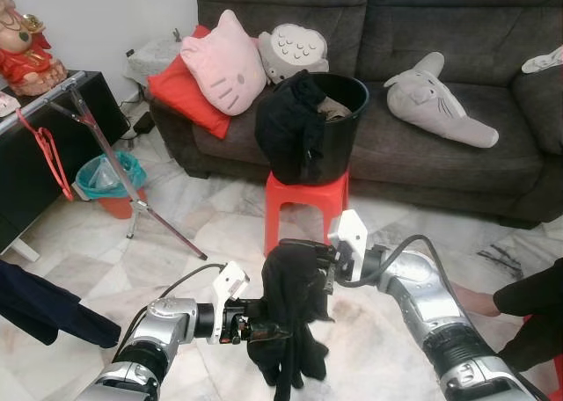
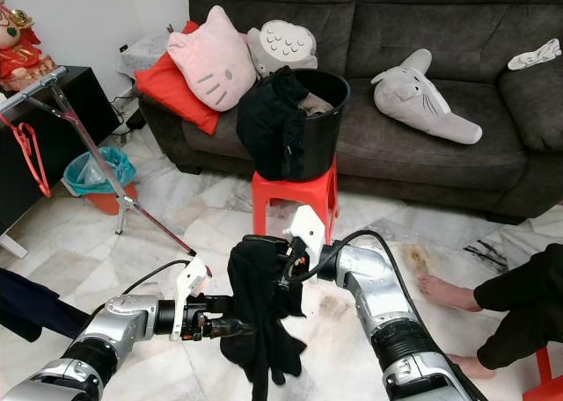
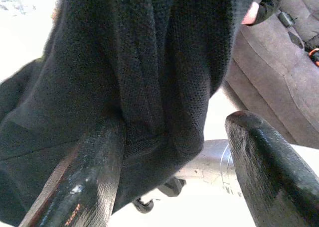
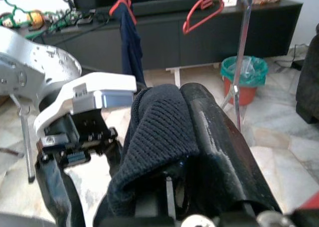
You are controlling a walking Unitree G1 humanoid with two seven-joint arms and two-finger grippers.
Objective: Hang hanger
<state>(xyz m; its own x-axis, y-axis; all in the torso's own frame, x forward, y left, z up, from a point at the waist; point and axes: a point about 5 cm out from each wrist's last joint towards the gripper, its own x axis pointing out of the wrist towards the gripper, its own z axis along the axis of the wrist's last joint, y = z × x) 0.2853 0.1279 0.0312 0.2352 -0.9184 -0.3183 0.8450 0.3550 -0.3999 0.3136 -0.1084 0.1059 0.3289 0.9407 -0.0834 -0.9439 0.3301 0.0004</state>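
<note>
Over marble floor point(image 1: 79, 260), black garment point(image 1: 295, 304) pinched between right fingers point(image 4: 219, 137)

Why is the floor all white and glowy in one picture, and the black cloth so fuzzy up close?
Left wrist view: the floor is overexposed and the black garment sits too close, so it blurs. Both eye views: even room light, sharp, soft shine on the marble.
</note>
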